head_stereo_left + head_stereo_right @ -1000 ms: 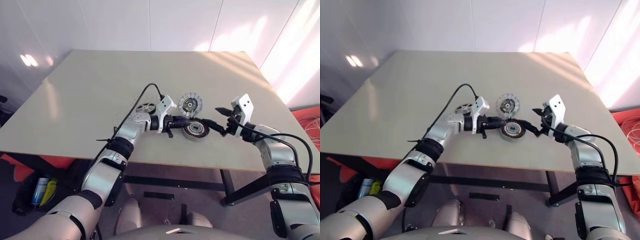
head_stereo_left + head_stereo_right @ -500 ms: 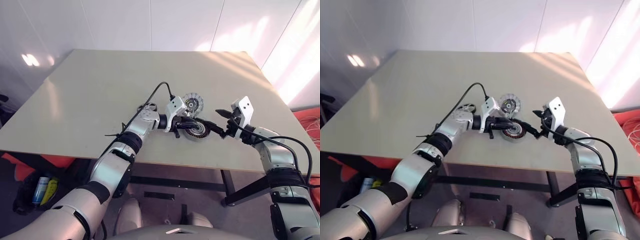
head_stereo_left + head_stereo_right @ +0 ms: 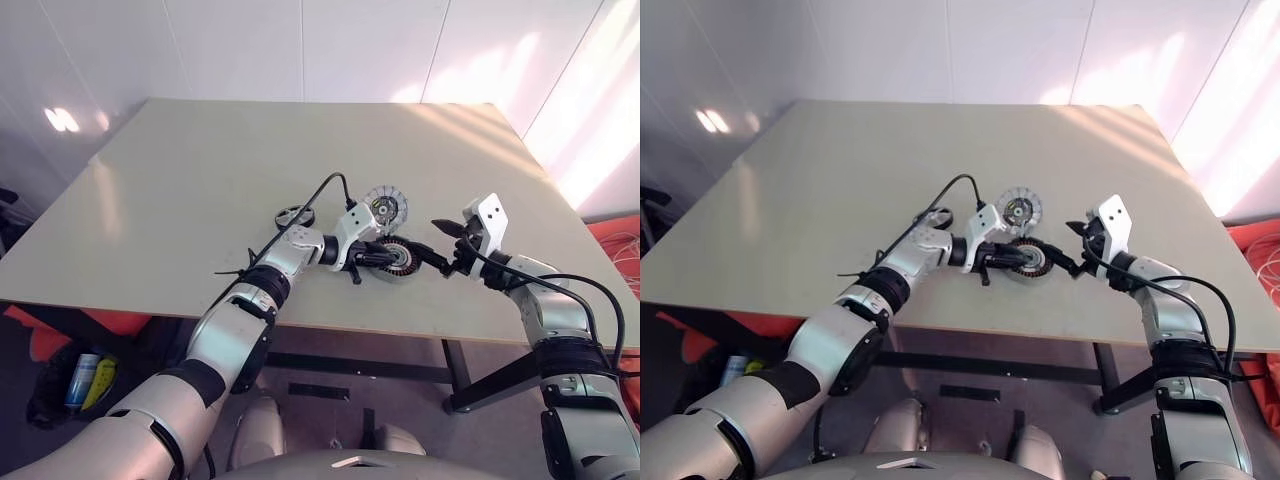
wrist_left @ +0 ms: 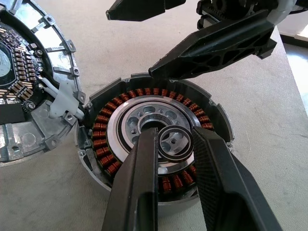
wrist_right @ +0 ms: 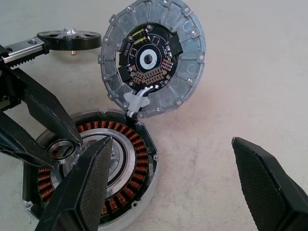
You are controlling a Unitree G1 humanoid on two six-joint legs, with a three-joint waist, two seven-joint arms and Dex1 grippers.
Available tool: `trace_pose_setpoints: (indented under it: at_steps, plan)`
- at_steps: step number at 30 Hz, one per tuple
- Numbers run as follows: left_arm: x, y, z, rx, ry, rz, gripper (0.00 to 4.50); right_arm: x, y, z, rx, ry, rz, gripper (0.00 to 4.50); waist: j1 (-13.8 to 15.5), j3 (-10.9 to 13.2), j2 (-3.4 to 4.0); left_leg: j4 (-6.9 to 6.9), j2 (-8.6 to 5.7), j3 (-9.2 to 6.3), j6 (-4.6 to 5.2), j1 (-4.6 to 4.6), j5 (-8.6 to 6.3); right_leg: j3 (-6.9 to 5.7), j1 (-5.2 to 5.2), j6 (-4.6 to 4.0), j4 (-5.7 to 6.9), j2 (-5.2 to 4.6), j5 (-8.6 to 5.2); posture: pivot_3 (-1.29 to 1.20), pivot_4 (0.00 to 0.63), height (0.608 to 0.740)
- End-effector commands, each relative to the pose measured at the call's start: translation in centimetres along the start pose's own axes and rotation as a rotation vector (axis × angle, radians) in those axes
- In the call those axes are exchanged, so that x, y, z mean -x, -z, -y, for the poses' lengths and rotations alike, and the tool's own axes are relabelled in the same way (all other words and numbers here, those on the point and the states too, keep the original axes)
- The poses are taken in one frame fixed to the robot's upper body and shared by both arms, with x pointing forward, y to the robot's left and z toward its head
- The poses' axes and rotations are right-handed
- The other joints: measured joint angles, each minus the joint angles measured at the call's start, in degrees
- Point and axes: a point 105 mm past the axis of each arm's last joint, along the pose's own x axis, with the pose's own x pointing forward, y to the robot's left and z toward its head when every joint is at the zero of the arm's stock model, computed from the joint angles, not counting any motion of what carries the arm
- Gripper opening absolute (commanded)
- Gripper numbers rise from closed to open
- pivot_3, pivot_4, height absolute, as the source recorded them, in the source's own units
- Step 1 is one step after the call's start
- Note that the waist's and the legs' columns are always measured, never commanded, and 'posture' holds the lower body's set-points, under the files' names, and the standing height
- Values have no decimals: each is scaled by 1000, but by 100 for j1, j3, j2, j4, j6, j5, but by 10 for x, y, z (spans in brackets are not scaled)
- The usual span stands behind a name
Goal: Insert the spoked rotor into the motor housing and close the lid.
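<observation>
Apparently left hand [image 4: 174,144] pinches small ring [image 4: 175,143] — over motor housing [image 4: 103,125].

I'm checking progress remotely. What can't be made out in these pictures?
- Lid: cut off by the left wrist view's edge.
- Motor housing: near windings hidden behind the left gripper holding a small ring, left wrist view.
- Spoked rotor: spokes too small to count, eye views.

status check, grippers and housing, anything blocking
Left gripper shut on small ring over the motor housing centre. Right gripper open, one finger at housing rim. Lid open; spoked rotor on table, not inserted.
</observation>
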Motion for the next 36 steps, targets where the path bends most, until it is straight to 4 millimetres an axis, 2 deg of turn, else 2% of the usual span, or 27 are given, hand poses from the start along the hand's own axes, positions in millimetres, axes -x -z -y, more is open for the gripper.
trace_pose_setpoints:
  at_steps: [1, 17, 30, 36]
  plan:
    - [-1, -17, -4, -57, -9, 29, 697, 2, -22, 3, 49, 11, 73, 4500, 0, 0, 0, 0, 0, 0, 1, 0, 0, 0, 0, 0, 0, 0, 0, 0, 0, 740]
    - [-11, -22, -7, -48, -80, 34, 697, 2, -22, 4, 55, 17, 74, 4500, -1, 1, -1, 0, -3, 0, 4, -2, 0, -3, 1, 2, -2, -4, 1, 0, 0, 740]
    - [-15, -13, -6, -57, -98, 4, 697, 2, -23, 4, 57, 18, 79, 4500, 0, 1, -2, -1, -4, 0, 7, -4, -2, -5, 2, 4, -7, -6, 1, 0, 0, 740]
    - [-18, -15, -3, -57, -82, 7, 697, 3, -24, 4, 58, 21, 83, 4500, 0, 1, -2, -1, -4, 0, 7, -3, -2, -4, 3, 4, -8, -7, 1, 0, 0, 740]
